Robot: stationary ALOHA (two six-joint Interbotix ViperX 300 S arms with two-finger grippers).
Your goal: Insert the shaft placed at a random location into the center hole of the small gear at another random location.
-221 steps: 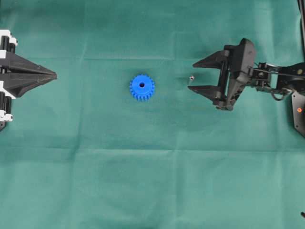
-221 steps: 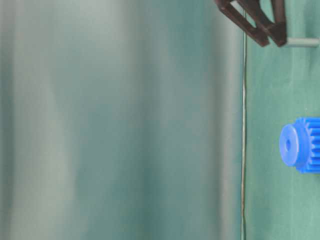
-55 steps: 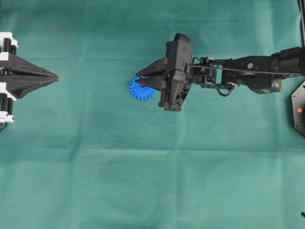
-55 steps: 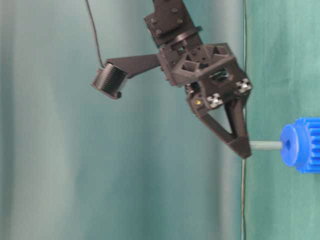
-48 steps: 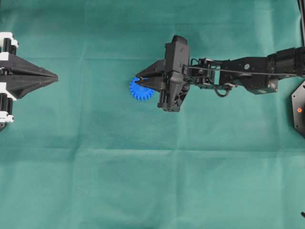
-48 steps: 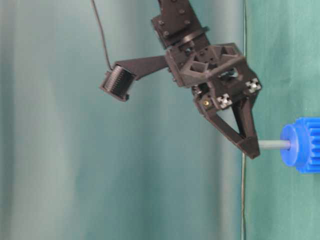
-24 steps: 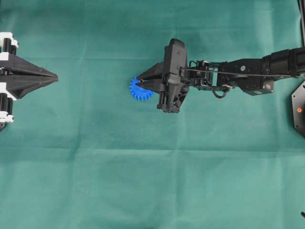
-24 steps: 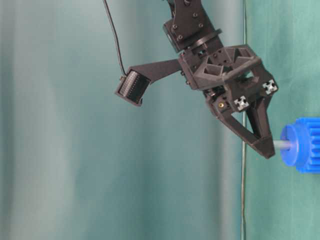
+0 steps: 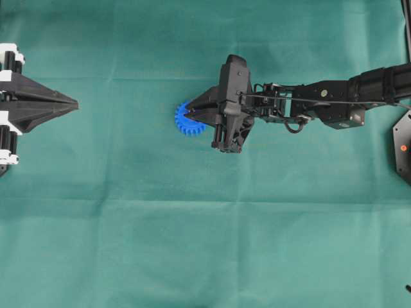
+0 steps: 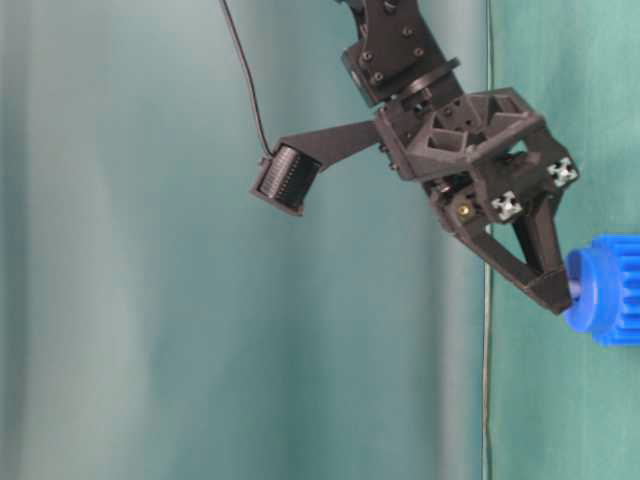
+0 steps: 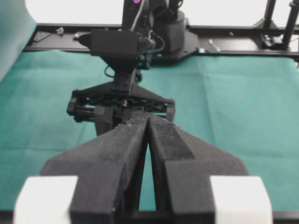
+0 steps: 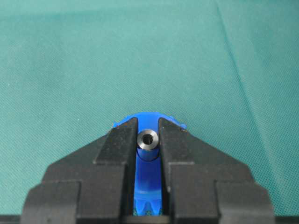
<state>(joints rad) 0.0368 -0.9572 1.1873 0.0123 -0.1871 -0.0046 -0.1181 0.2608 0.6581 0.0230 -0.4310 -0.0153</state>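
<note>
One green cloth covers the table. Two black grippers show. The left gripper sits far off, fingers pressed together, holding nothing. The right gripper pinches the one shaft. The shaft stands upright, poking down into the one small gear.

A robotics lab test station, to judge by the tabletop spread wholly with creased green cloth, the plain teal curtain hung behind it, the black metal frame bolted along its far edge, and the jointed black robot arm trailing thin cables.
</note>
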